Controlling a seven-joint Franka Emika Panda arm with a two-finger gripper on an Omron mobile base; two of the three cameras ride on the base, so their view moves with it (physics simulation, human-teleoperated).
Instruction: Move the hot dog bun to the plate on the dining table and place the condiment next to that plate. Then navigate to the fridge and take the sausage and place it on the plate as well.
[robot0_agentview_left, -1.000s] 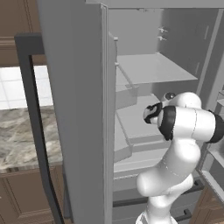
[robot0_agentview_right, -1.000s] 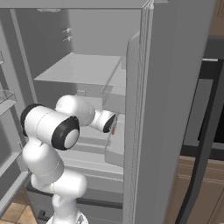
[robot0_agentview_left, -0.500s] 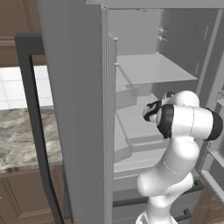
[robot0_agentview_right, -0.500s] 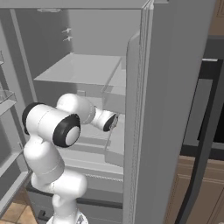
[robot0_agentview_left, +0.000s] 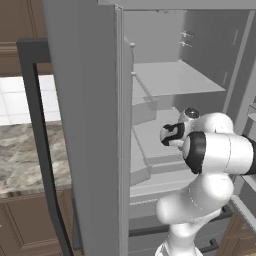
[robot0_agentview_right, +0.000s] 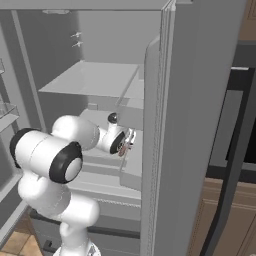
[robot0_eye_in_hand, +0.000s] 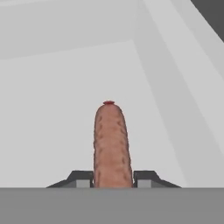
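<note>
The sausage (robot0_eye_in_hand: 112, 144) is reddish brown and speckled. It points away from the hand over a grey fridge shelf (robot0_eye_in_hand: 52, 113), its near end held between the two fingertips (robot0_eye_in_hand: 81, 178). My gripper (robot0_eye_in_hand: 113, 179) is shut on it. The arm reaches into the open fridge (robot0_agentview_left: 175, 80) at the middle shelf level, where the gripper (robot0_agentview_left: 170, 135) sits beside the open door (robot0_agentview_left: 85, 125). From the other side the gripper (robot0_agentview_right: 126, 145) is near the inner edge of the door (robot0_agentview_right: 200, 125). Bun, plate, condiment and dining table are out of view.
A long black handle (robot0_agentview_left: 40, 150) runs down the fridge door. A marble-topped counter (robot0_agentview_left: 25, 155) over brown cabinets lies to the left. Door bins (robot0_agentview_right: 7, 112) hang at the left side, and grey shelves (robot0_agentview_right: 100, 80) sit above the hand.
The jaws have closed on the sausage over the last second. The arm has drawn back, and the base has barely moved.
</note>
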